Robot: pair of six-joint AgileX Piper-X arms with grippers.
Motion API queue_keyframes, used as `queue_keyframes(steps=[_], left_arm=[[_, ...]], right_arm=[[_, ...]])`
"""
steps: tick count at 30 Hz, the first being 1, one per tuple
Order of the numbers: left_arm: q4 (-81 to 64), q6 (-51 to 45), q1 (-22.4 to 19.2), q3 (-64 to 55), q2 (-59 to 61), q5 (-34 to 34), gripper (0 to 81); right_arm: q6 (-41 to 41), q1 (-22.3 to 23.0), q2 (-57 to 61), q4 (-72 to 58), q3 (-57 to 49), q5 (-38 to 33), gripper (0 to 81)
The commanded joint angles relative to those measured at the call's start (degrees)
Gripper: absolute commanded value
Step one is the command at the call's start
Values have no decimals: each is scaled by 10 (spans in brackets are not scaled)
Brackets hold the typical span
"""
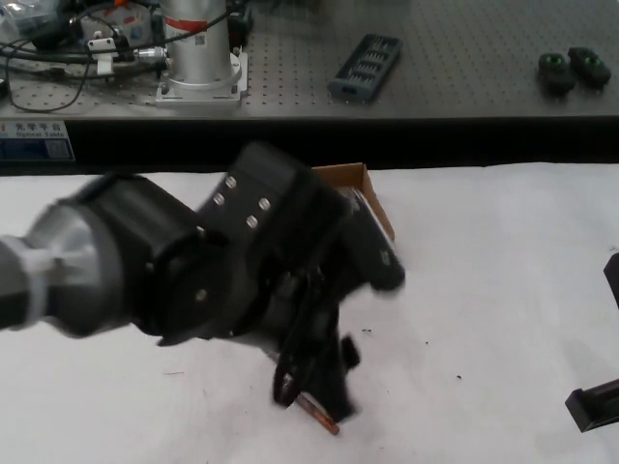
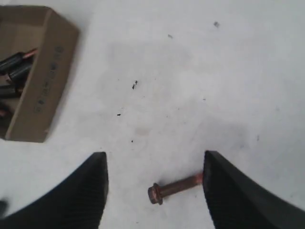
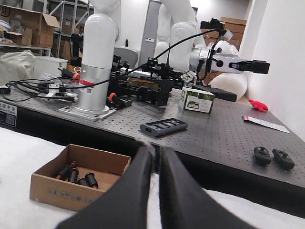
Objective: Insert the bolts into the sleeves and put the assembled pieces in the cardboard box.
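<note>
A white cloth (image 1: 484, 319) covers the near table. Behind it, along the twelve o'clock side, runs a grey metal bench (image 1: 464, 39) drilled with rows of small holes. On it a silver column (image 1: 198, 43) stands on a plate at eleven o'clock, with a tangle of cables (image 1: 58, 48) just beside it toward ten o'clock. A black slotted tray (image 1: 366, 66) lies flat near twelve o'clock. Two small black pieces with green centres (image 1: 556, 68) sit side by side at two o'clock. A blue label (image 1: 34, 140) is stuck on the bench's front edge at ten o'clock. Farther back a green and white carton (image 3: 197, 99) stands on the bench, with a red object (image 3: 259, 105) well apart from it.
</note>
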Motion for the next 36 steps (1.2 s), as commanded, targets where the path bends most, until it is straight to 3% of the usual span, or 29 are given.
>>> queue_keyframes(steps=[1,4,9,12,19,27,36], left_arm=[[-14,-151,-2,-4,-9,-28,428],[-21,-285,-2,-4,-8,-39,428],[-63,-373,-2,-4,-8,-76,428],[-67,-474,-2,-4,-8,-104,428],[-58,-687,-2,-4,19,-80,428],[-32,-769,-2,-4,81,-55,428],[17,-821,-2,-2,104,-123,428]], right_arm=[[17,-2,-4,-25,-5,27,66],[17,-2,-4,-25,-5,27,66],[17,-2,-4,-25,-5,27,66],[17,-2,-4,-25,-5,27,66],[17,-2,-4,-25,-5,27,66],[17,-2,-4,-25,-5,27,66],[17,-2,-4,-25,-5,27,66]])
